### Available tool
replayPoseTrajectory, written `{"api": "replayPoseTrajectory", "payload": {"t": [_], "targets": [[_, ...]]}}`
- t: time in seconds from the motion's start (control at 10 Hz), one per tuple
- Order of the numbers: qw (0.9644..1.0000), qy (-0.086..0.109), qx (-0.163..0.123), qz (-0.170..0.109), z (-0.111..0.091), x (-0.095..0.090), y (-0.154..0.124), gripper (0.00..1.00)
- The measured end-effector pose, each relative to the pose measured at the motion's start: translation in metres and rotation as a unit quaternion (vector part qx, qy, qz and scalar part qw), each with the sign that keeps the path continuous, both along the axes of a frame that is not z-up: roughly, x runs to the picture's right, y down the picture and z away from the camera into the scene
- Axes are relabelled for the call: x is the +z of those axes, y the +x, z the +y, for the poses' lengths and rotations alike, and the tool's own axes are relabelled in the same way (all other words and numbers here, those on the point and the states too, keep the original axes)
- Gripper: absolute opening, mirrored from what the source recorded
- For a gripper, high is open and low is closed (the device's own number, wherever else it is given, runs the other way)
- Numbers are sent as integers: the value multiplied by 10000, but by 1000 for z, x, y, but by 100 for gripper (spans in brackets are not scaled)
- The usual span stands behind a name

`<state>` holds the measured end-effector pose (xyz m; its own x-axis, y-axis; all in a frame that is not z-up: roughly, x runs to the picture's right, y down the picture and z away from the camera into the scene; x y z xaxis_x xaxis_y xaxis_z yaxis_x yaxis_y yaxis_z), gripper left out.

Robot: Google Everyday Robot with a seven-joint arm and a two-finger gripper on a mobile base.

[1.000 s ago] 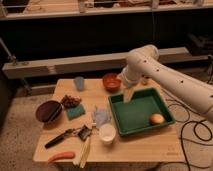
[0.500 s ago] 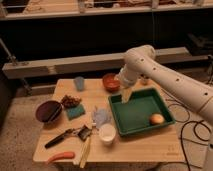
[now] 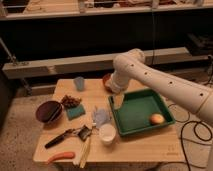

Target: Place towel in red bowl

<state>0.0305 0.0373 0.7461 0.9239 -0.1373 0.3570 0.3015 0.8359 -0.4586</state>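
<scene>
The towel (image 3: 101, 117) is a pale crumpled cloth lying on the wooden table, just left of the green tray. The red bowl (image 3: 106, 80) stands at the table's back edge, mostly hidden behind my arm. My gripper (image 3: 112, 101) hangs from the white arm, pointing down over the table between the red bowl and the towel, at the tray's left rim. It is a little above and behind the towel and holds nothing that I can see.
A green tray (image 3: 131, 127) holds an orange fruit (image 3: 157, 119). Also on the table are a white cup (image 3: 107, 133), teal sponge (image 3: 76, 111), dark maroon bowl (image 3: 48, 111), blue cup (image 3: 79, 83), black-handled tool (image 3: 60, 138) and carrot (image 3: 60, 157).
My arm has shifted slightly left and lower, bringing the gripper closer to the towel. The objects on the table have not moved.
</scene>
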Motion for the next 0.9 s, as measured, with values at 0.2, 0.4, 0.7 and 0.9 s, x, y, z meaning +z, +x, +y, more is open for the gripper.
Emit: {"api": "replayPoseTrajectory", "payload": {"t": [0.2, 0.4, 0.7, 0.9], "targets": [[9998, -157, -82, -28, 13, 2, -6, 80], [9992, -343, -205, -11, 31, 18, -19, 80], [9982, -544, -231, -36, 53, 41, -31, 80], [9977, -642, -212, -87, 61, 50, -38, 80]]}}
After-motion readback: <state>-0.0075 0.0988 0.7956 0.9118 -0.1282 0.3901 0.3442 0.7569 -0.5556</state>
